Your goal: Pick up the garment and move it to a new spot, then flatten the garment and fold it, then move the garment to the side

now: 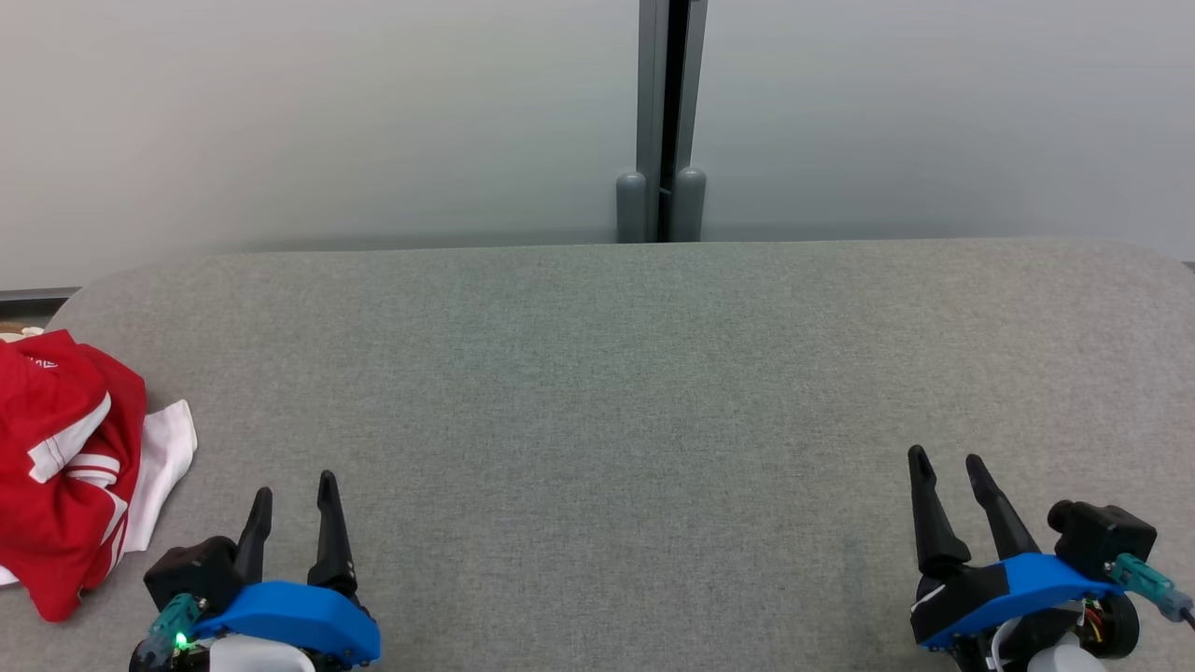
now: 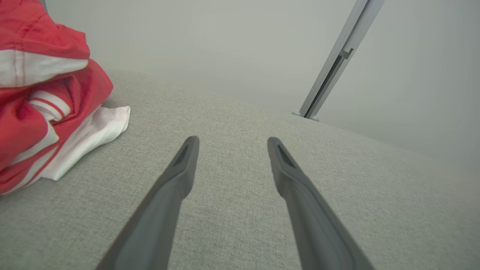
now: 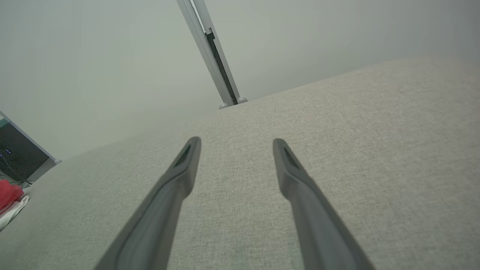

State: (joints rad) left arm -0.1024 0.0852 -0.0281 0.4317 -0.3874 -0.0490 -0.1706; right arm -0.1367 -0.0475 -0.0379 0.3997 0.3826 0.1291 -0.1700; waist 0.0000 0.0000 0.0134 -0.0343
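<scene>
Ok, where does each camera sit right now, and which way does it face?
Head view: on the head, looking forward and down at the grey surface; left gripper lower left, right gripper lower right, both open.
Left wrist view: on the left wrist, looking along its fingers across the surface toward the wall.
Right wrist view: on the right wrist, looking along its fingers likewise.
Shared: the red and white garment and the grey post, in all three.

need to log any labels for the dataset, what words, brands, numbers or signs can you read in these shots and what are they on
No text here can be read in full.
Red and white garment: a small white print near its far edge, too small and blurred to read.
Grey fabric surface: no words, numbers or signs on it.
</scene>
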